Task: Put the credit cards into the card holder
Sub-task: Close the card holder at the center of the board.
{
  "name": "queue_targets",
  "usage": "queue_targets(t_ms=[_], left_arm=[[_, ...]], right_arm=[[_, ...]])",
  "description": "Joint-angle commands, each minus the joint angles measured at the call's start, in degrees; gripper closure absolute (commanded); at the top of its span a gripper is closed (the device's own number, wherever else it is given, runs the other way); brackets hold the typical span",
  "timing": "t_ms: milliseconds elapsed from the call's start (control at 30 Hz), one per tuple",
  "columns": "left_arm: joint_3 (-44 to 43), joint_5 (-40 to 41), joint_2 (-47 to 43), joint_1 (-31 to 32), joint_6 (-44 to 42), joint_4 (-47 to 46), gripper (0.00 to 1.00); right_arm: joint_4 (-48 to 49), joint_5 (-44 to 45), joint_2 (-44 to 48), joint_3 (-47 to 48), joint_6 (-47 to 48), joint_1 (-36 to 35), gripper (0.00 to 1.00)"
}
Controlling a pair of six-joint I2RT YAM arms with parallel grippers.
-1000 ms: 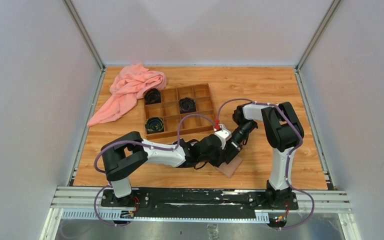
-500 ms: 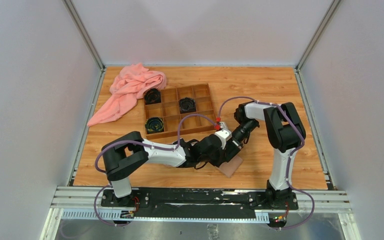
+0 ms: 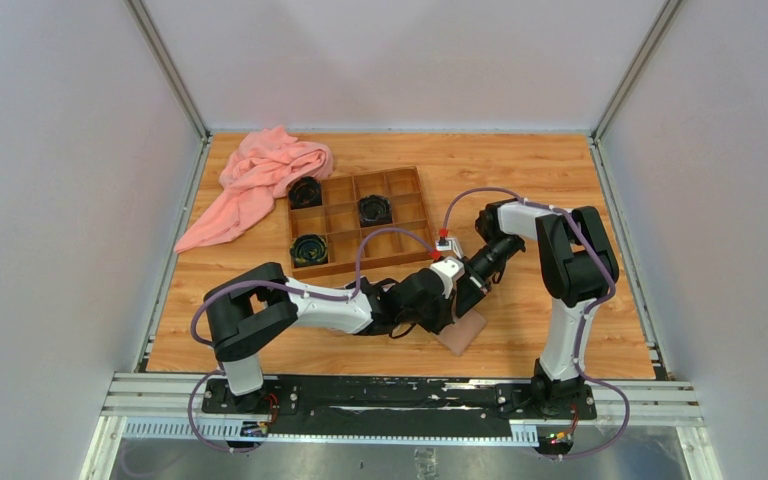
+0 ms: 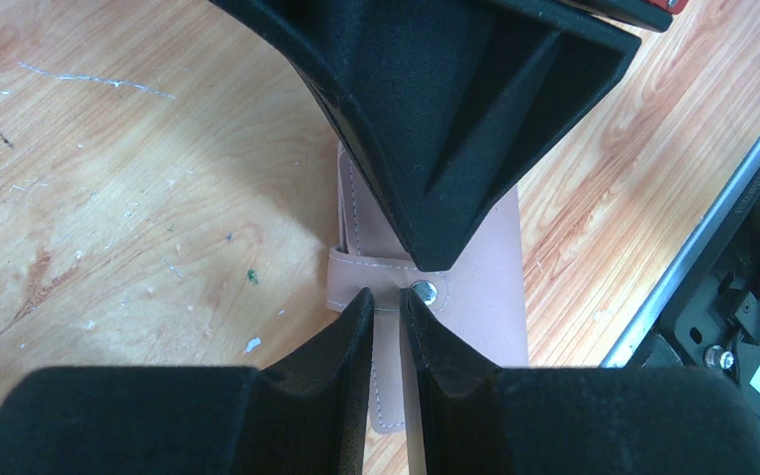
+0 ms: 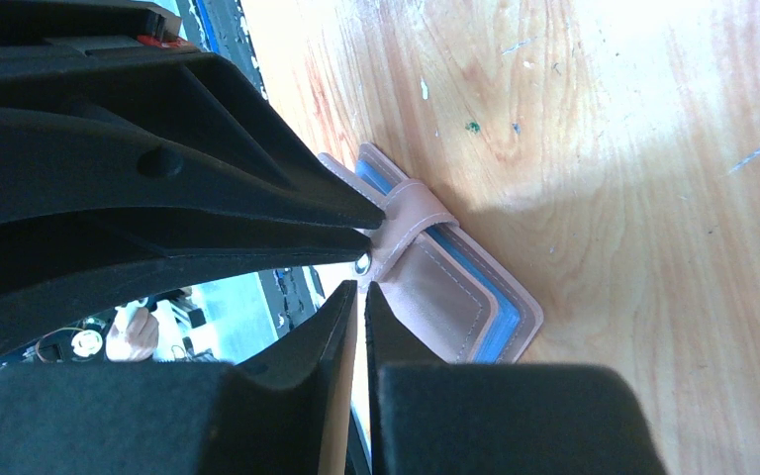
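Reaching low and rightward along the near side of the table (image 3: pixel 560 180), the left arm (image 3: pixel 330 308) lies almost flat. Its left gripper (image 4: pixel 387 295) is narrowed to a slit on the snap strap of the card holder (image 4: pixel 480 297). The holder lies folded on the wood at near centre-right. The right arm (image 3: pixel 570 260) stands with its elbow raised and its forearm angled down and left. The right gripper (image 5: pixel 360 289) has its jaws nearly together at the snap, perhaps pinching the strap's tip.
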State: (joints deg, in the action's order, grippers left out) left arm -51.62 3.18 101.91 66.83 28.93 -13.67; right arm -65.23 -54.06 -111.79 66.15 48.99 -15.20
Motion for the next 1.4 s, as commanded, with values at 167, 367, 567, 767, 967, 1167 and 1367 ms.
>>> queue_targets(t_ms=[167,367,567,767,967,1167,1367], left_arm=[[-1.03,-0.45,0.51,-0.12,-0.72,0.49,0.79],[-1.03,-0.37,0.31,-0.12,-0.64,0.49,0.79],[-1.12,-0.5,0.27,-0.12,-0.63,0.49,0.79],[-1.21,-0.96,-0.12,-0.12,-0.67,0.41,0.78],[-1.37,-1.51,-0.55,0.1,-1.27,0.39,0.78],[-2.2,-2.25,-0.57,0.88,-2.33,0.4,0.78],[-3.13,-2.83,0.37,1.3,-2.65,0.4,0.79]], right_arm=[[-2.51,-2.01,1.59,-0.24,2.99,0.34,0.89],[-2.84,-1.16,0.49,-0.16,3.29,-0.81,0.9],[-1.34,1.21,-0.17,-0.71,1.65,-0.81,0.9],[-0.9,1.77,-1.17,-0.85,1.03,-1.27,0.9],[-0.96,1.33,-1.25,-0.85,0.93,-1.5,0.9],[-0.84,1.5,-1.43,-0.67,0.67,-1.47,0.9],[-0.43,1.77,-1.36,-0.62,0.19,-1.39,0.9]])
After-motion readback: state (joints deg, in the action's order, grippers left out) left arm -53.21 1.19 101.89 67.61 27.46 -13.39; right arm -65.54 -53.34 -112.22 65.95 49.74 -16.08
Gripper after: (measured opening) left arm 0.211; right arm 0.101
